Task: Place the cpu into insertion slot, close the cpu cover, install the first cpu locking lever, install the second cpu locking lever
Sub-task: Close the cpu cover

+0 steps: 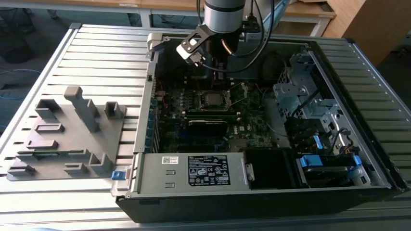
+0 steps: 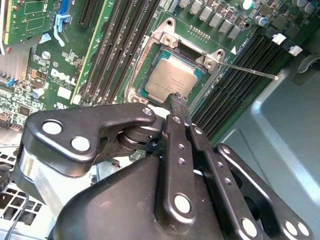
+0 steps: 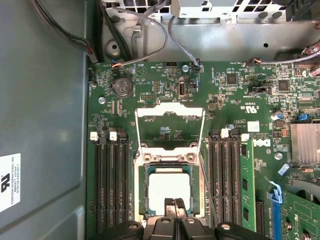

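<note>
The cpu (image 3: 169,190), a flat square chip with a silver-grey top, lies in the insertion slot (image 3: 141,192) on the green motherboard; it also shows in the second wrist view as the cpu (image 2: 170,79). The cpu cover (image 3: 170,112), a thin silvery frame with a square window, stands folded back open beyond the slot. My gripper (image 3: 174,204) hovers just over the chip's near edge with its black fingertips (image 2: 177,100) pressed together and nothing between them. A thin locking lever (image 2: 250,70) sticks out unlatched beside the socket. In the exterior view the gripper (image 1: 207,65) hangs inside the case above the socket (image 1: 215,98).
Long black memory slots (image 3: 110,185) flank the socket on both sides. The case's grey wall (image 3: 45,125) rises close by. Cables (image 3: 150,30) run at the board's far edge. A power supply box (image 1: 192,171) and drive cages (image 1: 301,91) fill the case; a grey fixture (image 1: 67,134) sits outside.
</note>
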`<state>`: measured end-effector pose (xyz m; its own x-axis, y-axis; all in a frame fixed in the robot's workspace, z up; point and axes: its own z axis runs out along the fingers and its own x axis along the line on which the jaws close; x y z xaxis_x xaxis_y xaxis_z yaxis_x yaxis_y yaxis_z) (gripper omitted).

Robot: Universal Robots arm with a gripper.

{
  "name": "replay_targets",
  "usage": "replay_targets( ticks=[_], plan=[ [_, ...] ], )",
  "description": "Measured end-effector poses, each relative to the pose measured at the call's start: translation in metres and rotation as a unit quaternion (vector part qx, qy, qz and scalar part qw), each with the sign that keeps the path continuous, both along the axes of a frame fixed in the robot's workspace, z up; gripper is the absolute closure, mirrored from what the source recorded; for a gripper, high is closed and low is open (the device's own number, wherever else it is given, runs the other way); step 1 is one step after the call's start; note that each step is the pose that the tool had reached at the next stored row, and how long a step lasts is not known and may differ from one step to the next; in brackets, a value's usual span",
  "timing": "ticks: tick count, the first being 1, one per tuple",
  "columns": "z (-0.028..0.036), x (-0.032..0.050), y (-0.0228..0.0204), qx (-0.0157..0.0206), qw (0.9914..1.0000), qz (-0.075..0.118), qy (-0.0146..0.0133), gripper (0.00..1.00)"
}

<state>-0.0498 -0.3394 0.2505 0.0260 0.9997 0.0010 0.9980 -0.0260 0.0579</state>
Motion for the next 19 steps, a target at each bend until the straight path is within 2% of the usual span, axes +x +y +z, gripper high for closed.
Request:
replay_targets(
  ticks=[19],
  plan=[
    [0.0024,0.0009,-0.0001,-0.0001,1.00000,0.000,0.0001,0.89]
  ],
)
